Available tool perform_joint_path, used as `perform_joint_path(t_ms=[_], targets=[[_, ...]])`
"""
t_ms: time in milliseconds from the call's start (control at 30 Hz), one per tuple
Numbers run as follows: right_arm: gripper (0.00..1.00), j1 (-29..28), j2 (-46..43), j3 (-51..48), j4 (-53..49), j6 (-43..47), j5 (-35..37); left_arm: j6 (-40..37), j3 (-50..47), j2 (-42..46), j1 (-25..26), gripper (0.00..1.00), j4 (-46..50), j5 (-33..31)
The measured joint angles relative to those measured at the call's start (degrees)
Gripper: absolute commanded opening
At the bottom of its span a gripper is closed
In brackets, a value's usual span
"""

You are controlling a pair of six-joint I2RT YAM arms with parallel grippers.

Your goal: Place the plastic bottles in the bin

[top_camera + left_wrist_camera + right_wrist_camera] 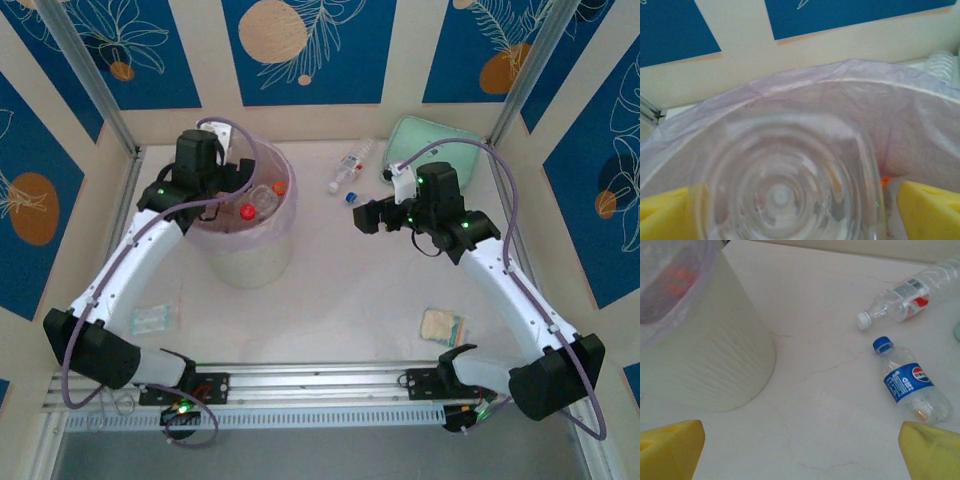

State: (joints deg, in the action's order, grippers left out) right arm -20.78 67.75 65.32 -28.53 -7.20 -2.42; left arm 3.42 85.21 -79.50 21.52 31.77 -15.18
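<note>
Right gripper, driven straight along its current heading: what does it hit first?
Probably bare table, in the gap between the bin and the blue-capped bottle. Depth is unclear; neither looks directly in line.

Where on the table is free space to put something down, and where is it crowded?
The widest bare patch lies mid-table, bordered by the bin, the right arm, the beige packet and the rail. Crowded: far right, where the white-capped bottle, the blue-capped bottle, the green case and the right fingers sit close.
</note>
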Motion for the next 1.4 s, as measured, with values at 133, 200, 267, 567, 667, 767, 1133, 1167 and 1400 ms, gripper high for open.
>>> perform_joint_path(t_ms=[133, 200, 267, 567, 667, 767, 1133, 1167, 1400], targets=[[0.99, 0.8, 0.5, 0.0, -1.0, -0.7, -0.2, -0.8, 7.2, -0.1, 0.0, 0.91, 4.7, 1.7], [0.99, 1.0, 0.5, 0.0, -1.2, -0.8, -0.4, -0.9, 9.7, 0.0, 0.0, 0.87, 5.2, 2.3], [1.0, 1.2, 0.5, 0.0, -1.5, -0.8, -0.5, -0.6, 11.4, 0.1, 0.0, 0.74, 5.4, 2.8], [1.0, 1.9, 0.6, -0.6, -2.3, -1.2, -0.8, 3.1, 2.7, 2.0, 0.0, 0.46, 3.2, 4.3], [1.0, 2.7, 0.9, -0.6, -2.4, -1.4, -0.9, 5.2, -4.0, 2.9, 0.1, 0.44, -1.2, 4.0], [1.0, 4.0, 2.1, -0.6, -2.3, -2.2, -0.8, 6.9, -8.4, 3.8, -0.2, 0.43, -6.6, 3.4], [0.99, 8.9, 21.2, 3.2, -1.0, 0.1, 4.7, 9.1, -9.0, 5.1, -0.5, 0.67, -7.3, 4.4], [0.99, 9.1, 23.1, 3.6, -0.7, 1.9, 5.3, 9.0, -7.7, 5.1, -0.5, 0.72, -5.6, 4.9], [0.99, 9.3, 34.4, 9.7, 0.1, 14.8, 5.5, 7.4, 2.9, 7.3, -0.7, 0.84, 4.2, 6.2]])
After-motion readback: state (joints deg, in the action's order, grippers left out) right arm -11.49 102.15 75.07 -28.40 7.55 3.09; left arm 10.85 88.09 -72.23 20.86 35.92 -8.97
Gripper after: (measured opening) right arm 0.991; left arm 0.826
